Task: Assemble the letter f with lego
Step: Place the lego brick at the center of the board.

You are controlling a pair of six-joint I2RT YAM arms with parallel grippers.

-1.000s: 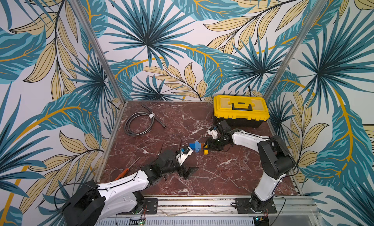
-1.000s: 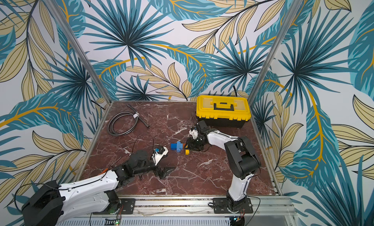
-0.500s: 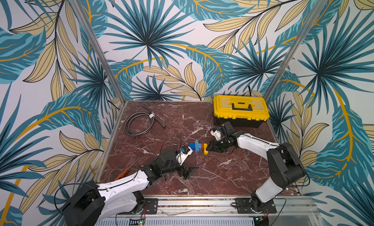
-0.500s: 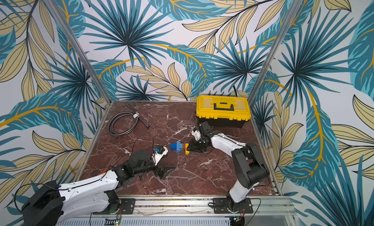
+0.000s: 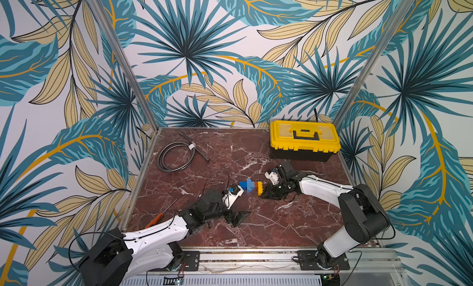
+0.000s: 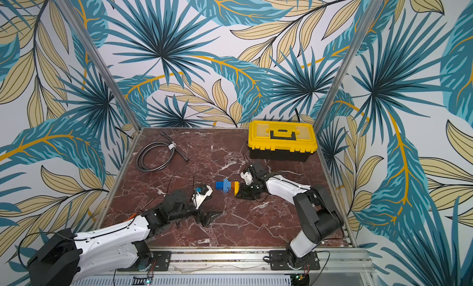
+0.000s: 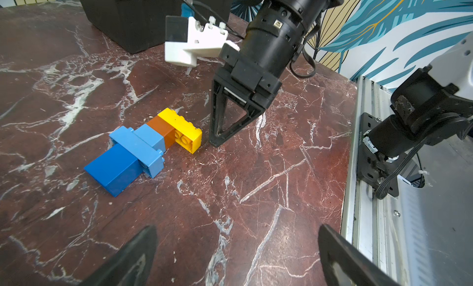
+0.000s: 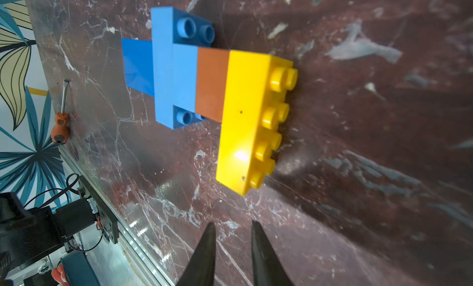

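The letter f (image 5: 250, 186) lies flat on the marble table in the middle, its lego joined: dark blue and light blue stem with a light blue crossbar, an orange piece, then the yellow bar (image 8: 250, 123) at its right end. The letter f (image 7: 143, 146) also shows in the left wrist view. My right gripper (image 5: 266, 195) is shut and empty, its tips low over the table just right of the yellow bar, a small gap apart from it. My left gripper (image 5: 240, 217) rests low near the front, open, with only bare table between its fingers (image 7: 138, 248).
A big yellow toolbox (image 5: 304, 138) stands at the back right, close behind my right wrist. A coiled black hose (image 5: 176, 156) lies at the back left. An orange-handled screwdriver (image 5: 153, 220) lies by the left front edge. A metal rail (image 5: 256, 256) runs along the front.
My right gripper has closed with nothing in it, and that arm's elbow has swung out to the right. The joined bricks and my left arm have stayed put.
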